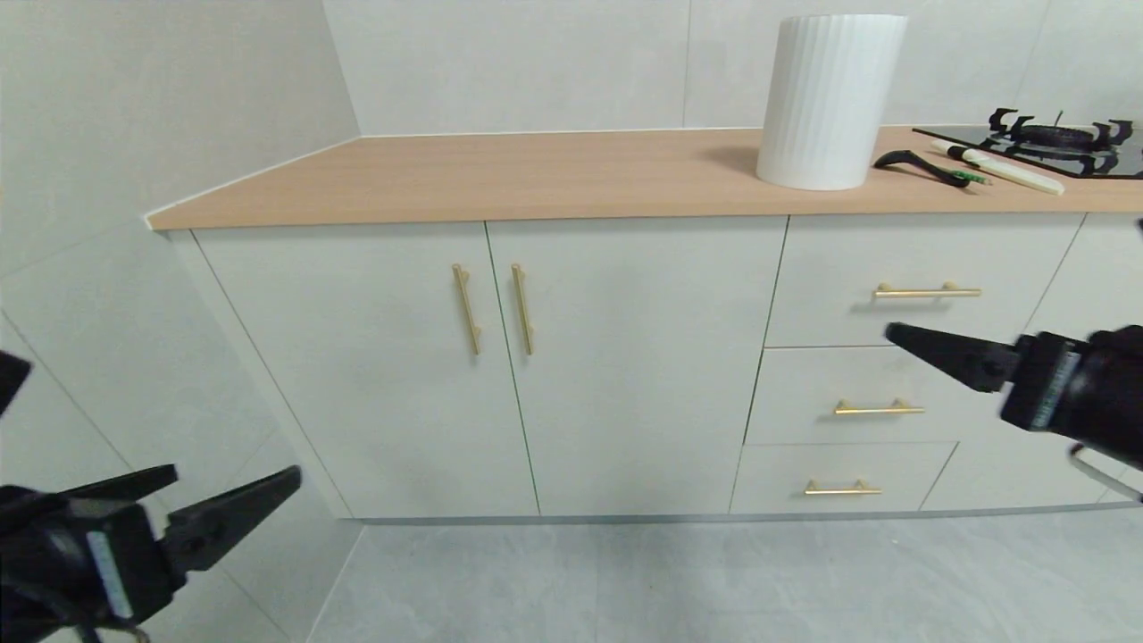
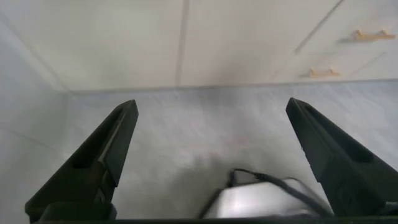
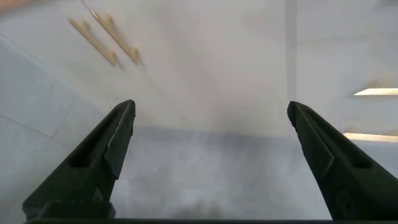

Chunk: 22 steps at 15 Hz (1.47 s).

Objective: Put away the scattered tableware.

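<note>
Hanging low before the cabinet doors [image 1: 500,375], left gripper [image 1: 237,473] is spread wide and empty. Right gripper [image 3: 210,106] is spread and empty too, by the drawers [image 1: 880,393]. Black utensil [image 1: 924,167] and white utensil [image 1: 1009,170] lie at the counter's [image 1: 536,179] right end, between white canister [image 1: 826,98] and stove [image 1: 1063,138].

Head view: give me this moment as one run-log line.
left tool open, low, left of cupboard doors | right tool open, before drawers | utensils on countertop beside white canister | nothing grasped
</note>
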Available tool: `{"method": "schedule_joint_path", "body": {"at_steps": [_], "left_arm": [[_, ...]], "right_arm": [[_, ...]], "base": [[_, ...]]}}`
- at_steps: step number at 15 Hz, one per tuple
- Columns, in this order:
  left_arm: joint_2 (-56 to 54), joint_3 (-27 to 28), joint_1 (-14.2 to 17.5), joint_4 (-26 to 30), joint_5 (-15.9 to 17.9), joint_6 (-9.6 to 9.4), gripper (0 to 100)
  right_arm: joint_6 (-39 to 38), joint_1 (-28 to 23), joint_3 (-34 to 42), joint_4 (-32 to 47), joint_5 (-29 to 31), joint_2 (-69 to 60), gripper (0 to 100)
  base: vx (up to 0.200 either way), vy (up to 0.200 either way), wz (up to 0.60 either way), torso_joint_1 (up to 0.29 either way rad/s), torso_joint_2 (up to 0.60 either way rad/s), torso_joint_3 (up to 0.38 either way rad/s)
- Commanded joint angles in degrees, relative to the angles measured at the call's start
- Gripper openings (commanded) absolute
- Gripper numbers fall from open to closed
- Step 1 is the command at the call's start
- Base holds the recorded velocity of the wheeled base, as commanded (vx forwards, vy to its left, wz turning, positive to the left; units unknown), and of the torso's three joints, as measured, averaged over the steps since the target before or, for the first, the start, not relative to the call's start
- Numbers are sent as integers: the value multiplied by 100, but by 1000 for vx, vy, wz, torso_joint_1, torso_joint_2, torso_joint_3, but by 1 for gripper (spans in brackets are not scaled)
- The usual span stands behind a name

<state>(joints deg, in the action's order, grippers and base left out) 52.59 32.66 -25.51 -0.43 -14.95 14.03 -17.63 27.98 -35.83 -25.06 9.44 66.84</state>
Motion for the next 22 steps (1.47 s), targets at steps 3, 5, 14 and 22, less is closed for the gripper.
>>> {"method": "schedule_joint_path", "body": {"at_steps": [3,5,14,22], "left_arm": [[-2614,-629,750,69,-17,-726,100],[-3431,-779,943,271,-8,-1043,100],[-4697,-1640,1945,236,-474,-1342,100],[-5259,-3266,2551,-239,132,-2001,100]], "right_arm": [[1358,-1049,1306,1021,129,-3573,100],[1763,-1638,1298,1777,120,-4540,100],[2255,-2815,1851,3025,515,-6684,100],[1974,-2807,3583,2172,-443,-6684,100]], "base": [[0,0,0,0,0,0],[0,0,0,0,0,0],[0,0,0,0,0,0],[0,0,0,0,0,0]]}}
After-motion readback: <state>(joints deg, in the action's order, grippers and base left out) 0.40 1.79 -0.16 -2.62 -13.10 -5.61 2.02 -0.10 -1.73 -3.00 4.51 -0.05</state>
